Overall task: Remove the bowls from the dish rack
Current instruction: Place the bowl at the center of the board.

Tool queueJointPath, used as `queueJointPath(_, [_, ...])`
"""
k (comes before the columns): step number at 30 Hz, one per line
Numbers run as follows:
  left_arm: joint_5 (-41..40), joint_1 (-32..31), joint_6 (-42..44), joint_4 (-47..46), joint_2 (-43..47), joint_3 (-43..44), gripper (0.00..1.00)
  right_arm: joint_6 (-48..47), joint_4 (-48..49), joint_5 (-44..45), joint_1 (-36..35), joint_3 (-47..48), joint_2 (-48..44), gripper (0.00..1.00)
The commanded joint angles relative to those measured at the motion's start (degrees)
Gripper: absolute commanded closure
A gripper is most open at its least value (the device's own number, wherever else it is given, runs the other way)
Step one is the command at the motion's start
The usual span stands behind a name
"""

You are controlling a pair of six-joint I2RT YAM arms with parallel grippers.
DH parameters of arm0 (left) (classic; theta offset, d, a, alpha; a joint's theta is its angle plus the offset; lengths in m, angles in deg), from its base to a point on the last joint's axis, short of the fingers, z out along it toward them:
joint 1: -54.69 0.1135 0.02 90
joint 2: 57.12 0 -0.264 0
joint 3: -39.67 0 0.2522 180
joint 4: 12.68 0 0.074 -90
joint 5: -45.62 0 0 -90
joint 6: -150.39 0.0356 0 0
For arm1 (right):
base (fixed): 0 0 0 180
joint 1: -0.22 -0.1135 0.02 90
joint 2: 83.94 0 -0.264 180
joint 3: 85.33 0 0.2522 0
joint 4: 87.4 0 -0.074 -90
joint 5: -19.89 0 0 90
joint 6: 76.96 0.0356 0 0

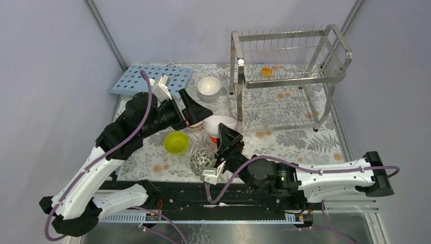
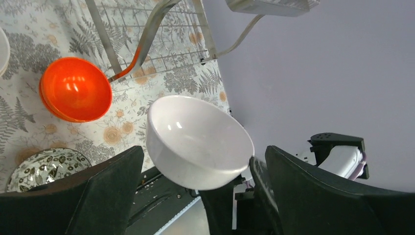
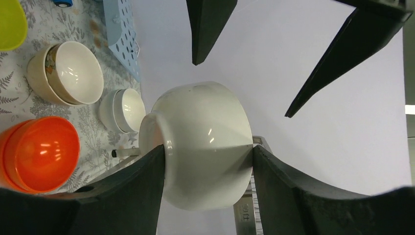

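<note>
A glossy white bowl (image 1: 219,125) hangs above the table, tipped on its side, with my right gripper (image 3: 208,149) shut on its rim and base. My left gripper (image 2: 204,152) is open, its fingers (image 3: 208,29) spread wide on either side of that bowl (image 2: 195,139) without touching it. On the floral mat stand an orange-red bowl (image 2: 73,88), a lime-green bowl (image 1: 176,142), a speckled bowl (image 1: 202,161), stacked white bowls (image 1: 209,87) and cream-beige bowls (image 3: 66,73). The steel dish rack (image 1: 289,76) stands at the back right, and I see no bowl in it.
A light-blue perforated board (image 1: 152,79) lies at the back left. A small yellow-orange clip (image 1: 265,71) sits on the rack's upper tier. Grey walls close in on both sides. The arms' black base rail (image 1: 203,195) runs along the near edge.
</note>
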Motion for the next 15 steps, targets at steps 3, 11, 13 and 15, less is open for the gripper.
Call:
queueJointPath(3, [15.12,8.46,-5.12,0.85,-4.0,0.95,0.01,-7.56,10.84,1.27,-1.11,-4.3,-2.98,1.0])
queueJointPath(11, [21.95,13.26,-3.75,1.89,-7.26,-1.51,0.21,-8.49,12.98,0.91,-2.18,-8.44,-4.08,1.0])
queueJointPath(13, [22.89,13.29,-3.1,1.91,-8.12,-1.37,0.25,-8.87,13.67,0.39,-2.26,-8.51,-3.96,1.0])
queueJointPath(15, [23.47,13.2,-2.46,1.74,-8.71,-1.34,0.28,-9.28,14.04,0.04,-2.27,-8.36,-3.71,1.0])
